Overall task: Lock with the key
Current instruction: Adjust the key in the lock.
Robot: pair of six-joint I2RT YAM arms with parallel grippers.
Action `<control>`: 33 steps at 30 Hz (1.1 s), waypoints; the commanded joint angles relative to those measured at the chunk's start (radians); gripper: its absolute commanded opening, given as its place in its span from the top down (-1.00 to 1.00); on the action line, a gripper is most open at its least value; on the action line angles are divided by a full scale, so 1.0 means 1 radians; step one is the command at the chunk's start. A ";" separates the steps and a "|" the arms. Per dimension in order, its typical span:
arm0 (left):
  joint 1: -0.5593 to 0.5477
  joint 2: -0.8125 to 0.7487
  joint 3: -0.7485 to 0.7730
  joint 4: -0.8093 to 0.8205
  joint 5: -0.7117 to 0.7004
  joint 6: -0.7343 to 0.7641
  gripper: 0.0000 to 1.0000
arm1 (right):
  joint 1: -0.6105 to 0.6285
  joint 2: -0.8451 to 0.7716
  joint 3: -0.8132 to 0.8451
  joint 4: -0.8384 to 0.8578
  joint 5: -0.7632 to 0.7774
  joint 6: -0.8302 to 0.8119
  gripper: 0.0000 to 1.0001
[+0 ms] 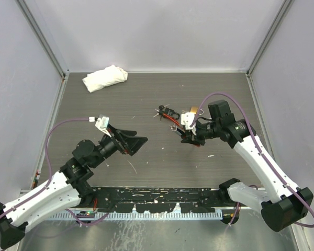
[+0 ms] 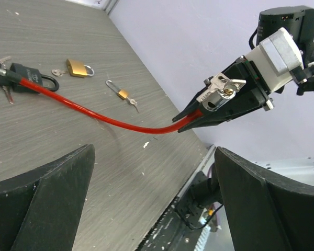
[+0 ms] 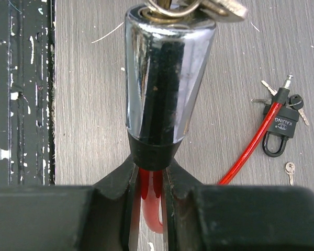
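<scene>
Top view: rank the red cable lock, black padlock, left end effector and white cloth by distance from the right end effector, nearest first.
From the right end effector:
1. red cable lock: clamped in its grip, trailing up-left.
2. black padlock: at the cable's far end, just up-left.
3. left end effector: open, across the middle to the left.
4. white cloth: back-left corner of the table.

1. Table (image 1: 146, 99) was grey wood-grain, scuffed, with white flecks.
2. Plain pale walls (image 1: 157, 31) closed it in on three sides.
3. Aluminium posts (image 1: 42, 36) stood at the back corners.
4. Chipped black rail (image 1: 162, 196) ran along the near edge.
5. Light was even, shadows soft.
</scene>
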 commanded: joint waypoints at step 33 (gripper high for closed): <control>0.040 0.014 -0.030 0.137 0.103 -0.125 -0.96 | -0.009 -0.009 -0.010 0.073 0.053 -0.043 0.98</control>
